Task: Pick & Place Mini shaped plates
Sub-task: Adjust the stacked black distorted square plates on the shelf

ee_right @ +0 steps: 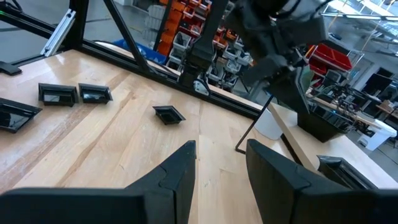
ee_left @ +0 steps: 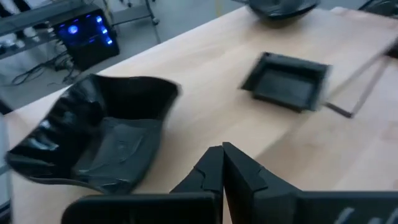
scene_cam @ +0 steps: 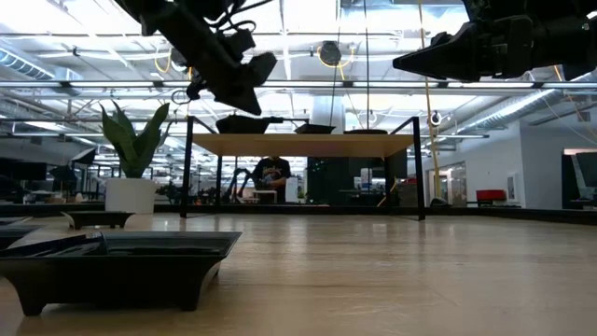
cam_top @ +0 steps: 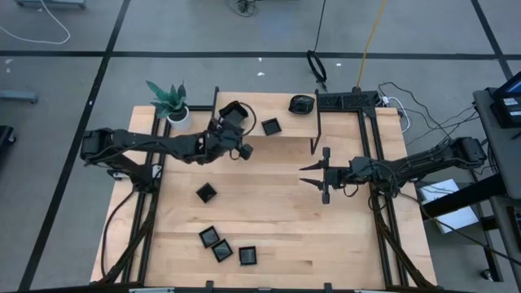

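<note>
Where the high view blurs, the left claw [ee_left: 222,163] is seen pinched empty beside a wavy plate [ee_left: 99,134]

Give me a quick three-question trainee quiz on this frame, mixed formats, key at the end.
1. True or false: the right end effector is gripping a dish.
2. How many plates sit grouped farthest from the plant? A two, B three, C six.
3. Fill in: the left end effector has its jaws ____, with nothing between them.
Key: 1 false; 2 B; 3 shut.
</note>
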